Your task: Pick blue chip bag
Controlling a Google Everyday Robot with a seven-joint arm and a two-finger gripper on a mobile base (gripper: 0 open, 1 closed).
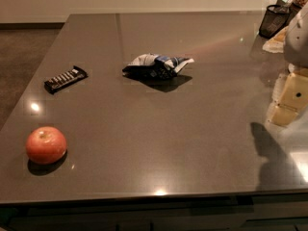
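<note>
- Looks like an office kitchenette: broad dark counter (202, 143), wall and carpet (24, 52) at 10 o'clock.
- Snacks out: apple (46, 145) at 8, candy bar (65, 79) at 9; black mesh cup (274, 20) at 2.
- Gripper (288, 100) at 3 o'clock, over the counter.

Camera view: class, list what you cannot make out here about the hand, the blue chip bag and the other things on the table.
1. Hand, at the right edge over the table, apart from the blue chip bag: partly cut off by the picture's edge.
2. Blue chip bag: crumpled, so its print is unreadable.
3. Candy bar: lettering too small to read.
4. Mesh basket: contents cut off by the top edge.
</note>
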